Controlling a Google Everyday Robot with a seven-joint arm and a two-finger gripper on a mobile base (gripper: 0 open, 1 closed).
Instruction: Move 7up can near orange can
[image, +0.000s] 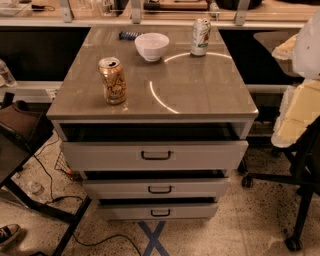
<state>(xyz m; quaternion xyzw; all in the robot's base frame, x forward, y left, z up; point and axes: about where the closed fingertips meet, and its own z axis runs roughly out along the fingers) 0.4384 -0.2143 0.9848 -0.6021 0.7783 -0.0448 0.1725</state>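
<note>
The 7up can (200, 36), whitish-silver with green and red markings, stands upright at the back right of the grey cabinet top (200, 95). The orange can (112, 80), orange-gold with an opened tab, stands upright at the front left of the same top. The two cans are far apart, with a white bowl (152, 46) between them towards the back. My gripper (296, 112) shows as a pale white and cream bulk at the right edge of the view, off the cabinet's right side, well away from both cans and holding nothing I can see.
A small dark blue object (128, 35) lies behind the bowl. The cabinet has three drawers (155, 155) pulled slightly out. A black chair base (295, 200) stands at the right, a dark table (20, 135) and cables at the left.
</note>
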